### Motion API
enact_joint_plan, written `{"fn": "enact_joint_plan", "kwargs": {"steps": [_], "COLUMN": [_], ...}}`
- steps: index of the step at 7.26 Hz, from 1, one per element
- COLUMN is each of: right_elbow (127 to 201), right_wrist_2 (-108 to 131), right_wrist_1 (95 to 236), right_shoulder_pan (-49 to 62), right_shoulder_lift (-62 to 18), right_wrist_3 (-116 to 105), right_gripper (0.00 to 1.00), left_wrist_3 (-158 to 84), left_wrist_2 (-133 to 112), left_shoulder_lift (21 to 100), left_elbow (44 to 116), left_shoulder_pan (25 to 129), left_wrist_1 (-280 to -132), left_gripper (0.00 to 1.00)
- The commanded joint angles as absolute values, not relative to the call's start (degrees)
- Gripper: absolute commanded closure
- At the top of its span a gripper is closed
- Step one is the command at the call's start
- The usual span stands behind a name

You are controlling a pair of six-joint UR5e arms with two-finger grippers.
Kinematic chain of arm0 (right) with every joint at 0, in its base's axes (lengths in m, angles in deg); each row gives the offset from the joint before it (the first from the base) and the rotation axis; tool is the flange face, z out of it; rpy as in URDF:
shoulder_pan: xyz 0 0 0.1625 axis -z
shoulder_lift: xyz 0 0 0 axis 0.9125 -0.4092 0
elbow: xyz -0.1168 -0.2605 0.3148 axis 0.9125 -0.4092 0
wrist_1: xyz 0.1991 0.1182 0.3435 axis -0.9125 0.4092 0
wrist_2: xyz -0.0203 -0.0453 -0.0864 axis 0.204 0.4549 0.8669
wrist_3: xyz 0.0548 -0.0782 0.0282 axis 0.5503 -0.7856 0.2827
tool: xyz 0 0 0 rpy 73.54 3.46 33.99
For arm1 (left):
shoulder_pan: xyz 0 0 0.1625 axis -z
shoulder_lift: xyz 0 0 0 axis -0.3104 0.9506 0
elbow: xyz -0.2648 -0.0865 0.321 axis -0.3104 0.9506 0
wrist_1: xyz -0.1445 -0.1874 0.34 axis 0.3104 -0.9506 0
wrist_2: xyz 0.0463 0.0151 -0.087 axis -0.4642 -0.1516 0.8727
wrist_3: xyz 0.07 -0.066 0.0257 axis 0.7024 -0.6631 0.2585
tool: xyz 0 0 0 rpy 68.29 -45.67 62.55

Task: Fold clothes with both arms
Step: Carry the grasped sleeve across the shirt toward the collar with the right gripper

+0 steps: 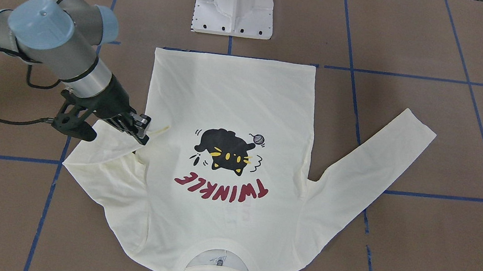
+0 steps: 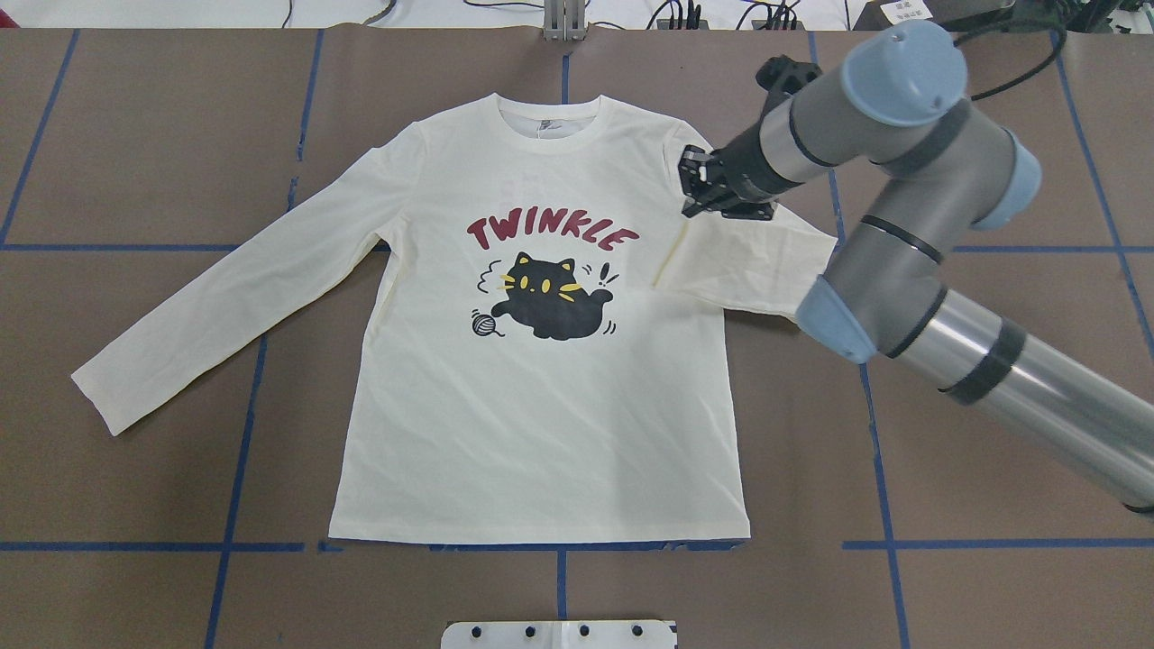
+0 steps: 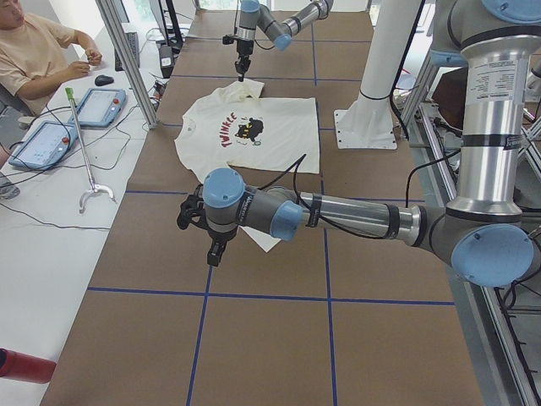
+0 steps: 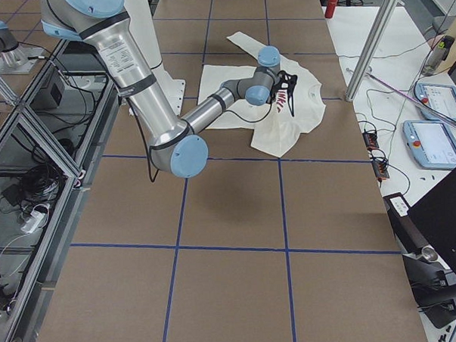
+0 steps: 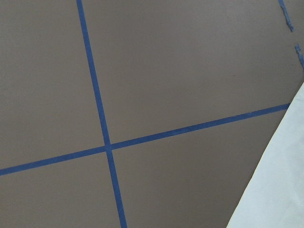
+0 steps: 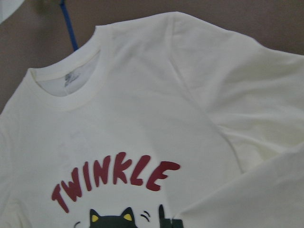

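The cream shirt [image 2: 541, 424] lies flat, print side up, with the cat and "TWINKLE" showing and the collar away from the robot. My right gripper [image 2: 690, 185] is shut on the cuff of the shirt's left sleeve [image 2: 748, 261]. It holds the sleeve folded in over the chest, just above the body. In the front view it [image 1: 144, 130] stands at the shirt's edge. One fingertip [image 6: 166, 222] shows in the right wrist view. The other sleeve [image 2: 225, 306] lies stretched out. My left gripper [image 3: 213, 247] hovers beside that cuff; I cannot tell its state.
The white pedestal base [image 1: 234, 10] stands at the robot's side of the brown table. Blue tape lines [image 2: 243, 424] grid the surface. An operator [image 3: 34, 51] sits at a side desk with tablets [image 3: 97, 106]. The left wrist view shows table and a sleeve edge [image 5: 275, 190].
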State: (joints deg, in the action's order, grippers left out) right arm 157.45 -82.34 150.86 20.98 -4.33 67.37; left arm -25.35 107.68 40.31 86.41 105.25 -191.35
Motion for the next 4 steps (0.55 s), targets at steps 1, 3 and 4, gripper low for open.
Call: {"fn": "enact_joint_plan", "kwargs": {"steps": [1, 3, 4], "right_elbow": [141.56, 129.66, 127.95], "right_wrist_2": [-72.87, -69.80, -65.59], "right_wrist_1": [151.63, 150.24, 146.92], "right_shoulder_pan": [26.80, 31.10, 33.83], "right_shoulder_lift": [15.54, 27.09, 27.40], "right_wrist_3": [69.59, 69.24, 69.24], "right_gripper": [1.00, 1.00, 1.00], "left_wrist_3": [-25.28, -25.36, -25.45], "left_wrist_2": [107.61, 107.52, 107.52], "left_shoulder_lift": [40.25, 40.34, 40.34], "left_elbow": [86.51, 86.17, 86.42], "left_shoulder_pan": [105.27, 105.18, 105.18], "left_wrist_1": [-191.45, -191.45, -191.36], "left_gripper": [0.00, 0.00, 0.00]}}
